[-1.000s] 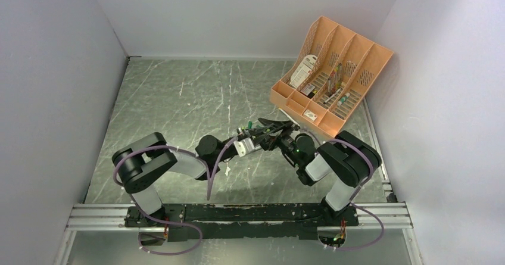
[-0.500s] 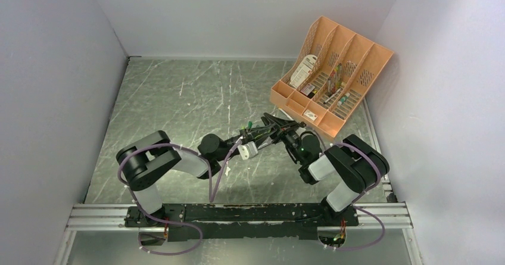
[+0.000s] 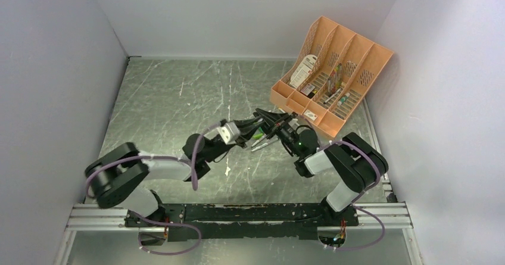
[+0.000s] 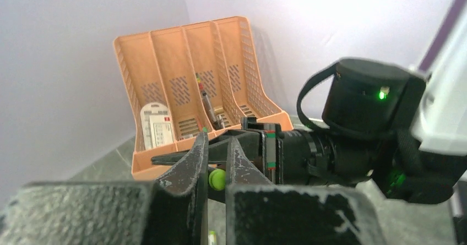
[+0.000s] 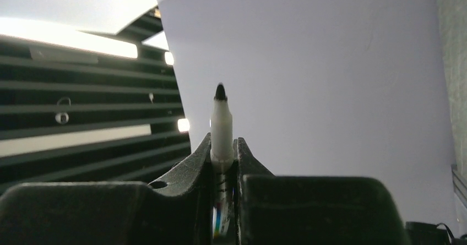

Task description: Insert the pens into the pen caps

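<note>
I can count one pale grey-white marker pen with a dark tip point(image 5: 222, 126), one small bright green plastic cap point(image 4: 216, 179), perhaps a second green cap point(image 4: 212, 235), and one orange plastic organizer point(image 4: 165, 58) with four compartments.

Grey marbled tabletop point(image 3: 167, 98), plain white walls point(image 3: 238, 15), bright ceiling lights point(image 5: 71, 42)

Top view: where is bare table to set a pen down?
Free: table far-left, along the left wall; near strip between the arm bases. Crowded: centre-right, where left tool and right tool meet by the orange organizer.
</note>
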